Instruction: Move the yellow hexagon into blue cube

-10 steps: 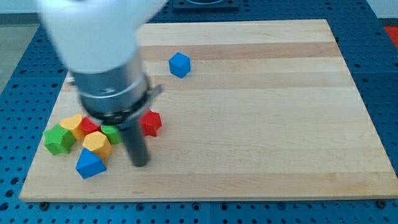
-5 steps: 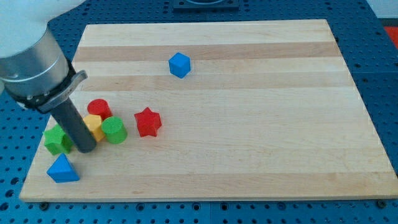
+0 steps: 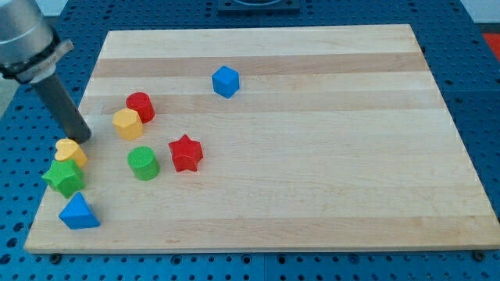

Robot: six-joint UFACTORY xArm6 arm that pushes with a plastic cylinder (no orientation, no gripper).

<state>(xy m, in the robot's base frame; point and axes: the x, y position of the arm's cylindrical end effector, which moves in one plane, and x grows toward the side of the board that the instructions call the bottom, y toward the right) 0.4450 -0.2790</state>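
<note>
Near the view's left edge my tip (image 3: 80, 138), bare and holding nothing, needed to get lower-left of the yellow hexagon (image 3: 126, 124) to shove it toward the far-off blue cube (image 3: 225, 81), avoiding the red cylinder (image 3: 141, 106) among eight blocks: two each yellow, red, green, blue.

Board (image 3: 312, 156): pale wood, lengthwise grain stripes, on a blue perforated table (image 3: 484, 94). Blue cube (image 3: 225, 81). Yellow hexagon (image 3: 126, 124), orange-yellow. Red cylinder (image 3: 141, 106). Red star (image 3: 186, 152). Green cylinder (image 3: 143, 163). Yellow block (image 3: 70, 150), heart-shaped. Green star (image 3: 63, 176). Blue triangle (image 3: 78, 211). Rod dark grey down to the tip (image 3: 80, 138).
</note>
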